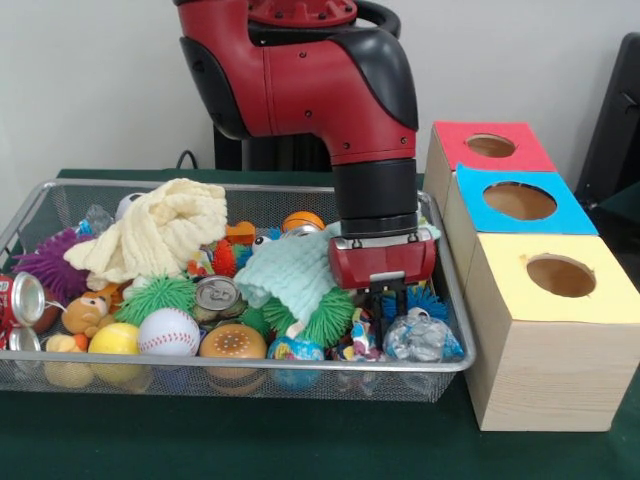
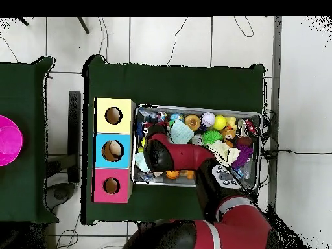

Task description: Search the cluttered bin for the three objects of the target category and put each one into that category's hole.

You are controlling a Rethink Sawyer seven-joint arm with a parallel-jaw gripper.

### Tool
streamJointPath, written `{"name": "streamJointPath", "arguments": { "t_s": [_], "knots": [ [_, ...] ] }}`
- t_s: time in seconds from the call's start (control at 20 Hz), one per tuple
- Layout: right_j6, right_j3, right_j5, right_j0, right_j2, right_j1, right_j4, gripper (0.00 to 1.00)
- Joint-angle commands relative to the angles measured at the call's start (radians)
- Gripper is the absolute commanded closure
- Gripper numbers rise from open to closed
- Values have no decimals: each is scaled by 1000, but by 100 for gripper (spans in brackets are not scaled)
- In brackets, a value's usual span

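The silver wire mesh bin (image 1: 100, 362) stands on the green table, full of toys; it also shows in the overhead view (image 2: 194, 108). My gripper (image 1: 385, 303) hangs below the red wrist block, low inside the bin's right end, between a mint cloth (image 1: 290, 270) and a blue spiky ball (image 1: 422, 300). It is dark and partly hidden, so its state is unclear. In the overhead view the arm covers it. The red-topped box with its round hole (image 1: 490, 145) is the farthest of three boxes to the right of the bin; its hole also shows from above (image 2: 111, 185).
The blue-topped box (image 1: 520, 200) and the yellow-topped box (image 1: 560, 275) stand in line with the red one. The bin holds a cream knitted cloth (image 1: 155, 235), a baseball (image 1: 168, 330), a burger toy (image 1: 232, 342), green spiky balls (image 1: 155, 295), cans (image 1: 215, 293) and a clear bag (image 1: 415, 338).
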Motion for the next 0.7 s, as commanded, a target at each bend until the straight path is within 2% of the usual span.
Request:
{"name": "streamJointPath", "arguments": {
  "t_s": [0.05,0.35,0.7],
  "knots": [
    [193,-36,-64,50,54,17,25,100],
    [199,-5,68,80,0,-43,89,100],
    [188,46,180,68,-2,-119,108,100]
  ]
}}
